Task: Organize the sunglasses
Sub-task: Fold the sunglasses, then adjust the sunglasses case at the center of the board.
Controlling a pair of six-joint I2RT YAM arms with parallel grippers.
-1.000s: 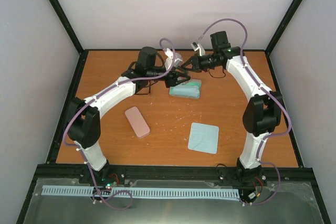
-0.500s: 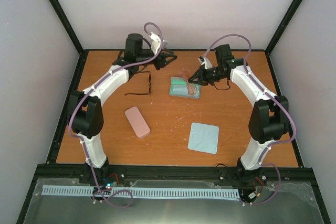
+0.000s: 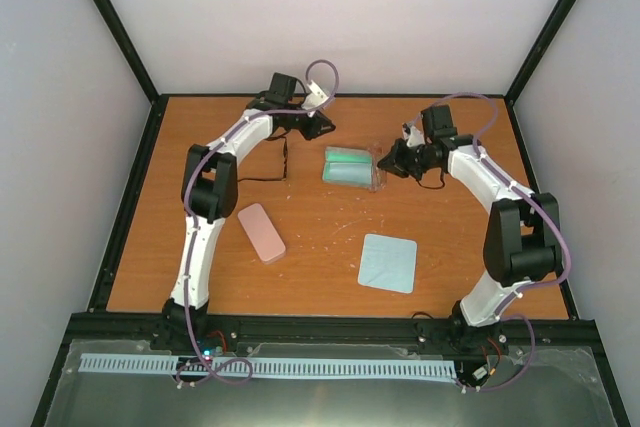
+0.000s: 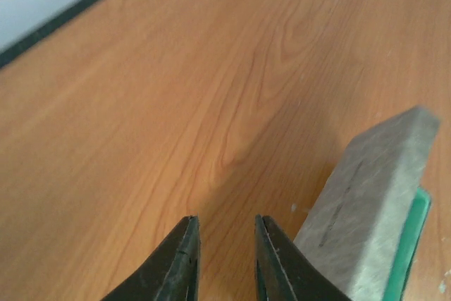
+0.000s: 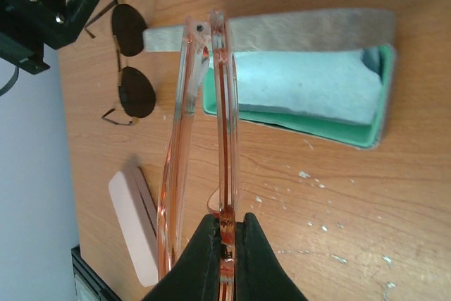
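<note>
R gripper [image 5: 225, 227] is clamped tight on the pink-tinted sunglasses [image 5: 225, 125]. It pinches them at one end of the folded frame, so the rest sticks out straight ahead of the fingers, clear of the worktop [image 4: 176, 89]. The frame is see-through w/ thin temple arms lying alongside.

Beyond the gripper and a bit to its right is the open case [image 5: 310, 130], w/ a green lining and a pale blue cloth [image 5: 303, 86] tucked inside. Its grey lid [image 5: 296, 29] stands up on the far side. The held glasses' far tip overlaps the lid's left end in the wrist view; can't tell if it touches.

Ahead-left of the R gripper, the dark sunglasses [image 5: 134, 89] stand upright on the worktop, lenses side by side and arms opened out. A shut pink case [image 5: 134, 223] lies to the gripper's left, nearer the arm bases. A second blue cloth [image 3: 388, 262] lies well apart, back toward the R arm's base.

L gripper [image 4: 225, 220] has its jaws a little apart w/ nothing between them, low over bare wood. The grey lid is just to its right, not touching. The dark sunglasses are near it, on the arm-base side.
</note>
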